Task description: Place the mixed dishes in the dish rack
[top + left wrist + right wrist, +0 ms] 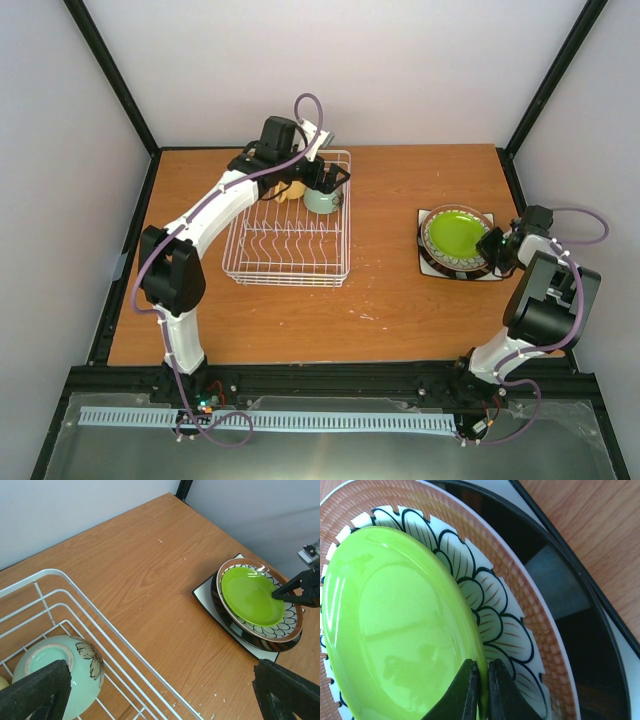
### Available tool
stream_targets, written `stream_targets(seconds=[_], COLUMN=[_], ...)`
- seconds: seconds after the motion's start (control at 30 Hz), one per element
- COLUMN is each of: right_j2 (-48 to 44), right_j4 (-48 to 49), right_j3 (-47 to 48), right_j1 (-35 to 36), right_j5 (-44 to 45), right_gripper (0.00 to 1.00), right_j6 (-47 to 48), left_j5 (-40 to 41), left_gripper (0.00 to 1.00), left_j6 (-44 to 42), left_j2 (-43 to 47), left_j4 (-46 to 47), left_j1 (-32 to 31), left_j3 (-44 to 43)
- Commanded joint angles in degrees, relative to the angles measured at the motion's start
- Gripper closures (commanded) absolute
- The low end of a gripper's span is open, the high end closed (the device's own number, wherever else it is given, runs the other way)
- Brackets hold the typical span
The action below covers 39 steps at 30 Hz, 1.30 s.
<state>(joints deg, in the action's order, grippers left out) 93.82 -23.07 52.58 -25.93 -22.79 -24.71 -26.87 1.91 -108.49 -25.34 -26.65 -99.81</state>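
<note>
- The right gripper (pixel 481 680) is closed on the right edge of the lime-green plate (pixel 395 630). The right wrist view shows its two fingers (pixel 462 695) pinching that rim from both sides.
- That plate lies on the cream plate with the dark patterned rim (pixel 510 625), which tops a dark round dish (pixel 585 655) and the square white plate (pixel 205 591), at the right side of the table (pixel 400 300).
- The left wrist view and the top view each show the whole stack at once.
- The dish rack (pixel 290 250) stands well apart from the stack, left of centre.
- At its far end the left gripper (pixel 325 185) hangs with jaws spread wide, holding nothing. The pale grey-green cup (pixel 60 665) sits upside down in the rack just below, beside one finger.
- The top view shows the yellow-tan mug (pixel 290 190) next to the cup. The left wrist view catches only a sliver of it.
</note>
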Motion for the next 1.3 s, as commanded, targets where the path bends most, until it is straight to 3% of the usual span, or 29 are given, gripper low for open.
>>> stream_targets(seconds=[0.0,0.2,0.33,0.7,0.83,1.03,1.17,1.2,1.27], right_j2=[0.00,-5.01,-8.07,-13.20,-11.35,-6.34,3.53,6.05,7.67], right_j4=[0.41,5.85,11.17,31.05,47.99,84.04,116.40,118.90,119.01], right_j3=[-1.18,-3.61,-5.39,-10.93,-14.90,-21.30,-22.35,-21.43,-20.22], right_j1=[0.27,0.27,0.27,0.18,0.31,4.88,11.74,13.93,18.15], right_j5=[0.66,-4.79,-10.23,-26.46,-35.55,-41.30,-36.83,-35.43,-32.09], right_gripper=[0.97,0.97,0.97,0.97,0.97,0.97,0.97,0.97,0.97], right_j6=[-0.42,-2.40,-4.53,-13.98,-24.99,-48.09,-68.57,-71.60,-68.61], left_j5=[1.24,0.42,-4.19,-29.30,-35.00,-36.09,-26.00,-22.21,-13.79], left_gripper=[0.00,0.00,0.00,0.00,0.00,0.00,0.00,0.00,0.00], left_j6=[-1.26,-0.67,1.02,12.38,14.83,19.09,20.11,19.47,18.77], left_j2=[-0.37,-0.15,-0.21,-0.97,-1.79,3.26,11.64,14.12,18.39], left_j4=[-0.34,0.25,2.29,14.49,16.63,21.86,21.86,21.37,20.56], left_j1=[0.46,0.46,0.72,3.79,3.80,3.80,2.47,1.39,-1.47], left_j3=[-2.68,-1.65,0.14,7.55,7.81,12.63,17.61,19.21,22.28])
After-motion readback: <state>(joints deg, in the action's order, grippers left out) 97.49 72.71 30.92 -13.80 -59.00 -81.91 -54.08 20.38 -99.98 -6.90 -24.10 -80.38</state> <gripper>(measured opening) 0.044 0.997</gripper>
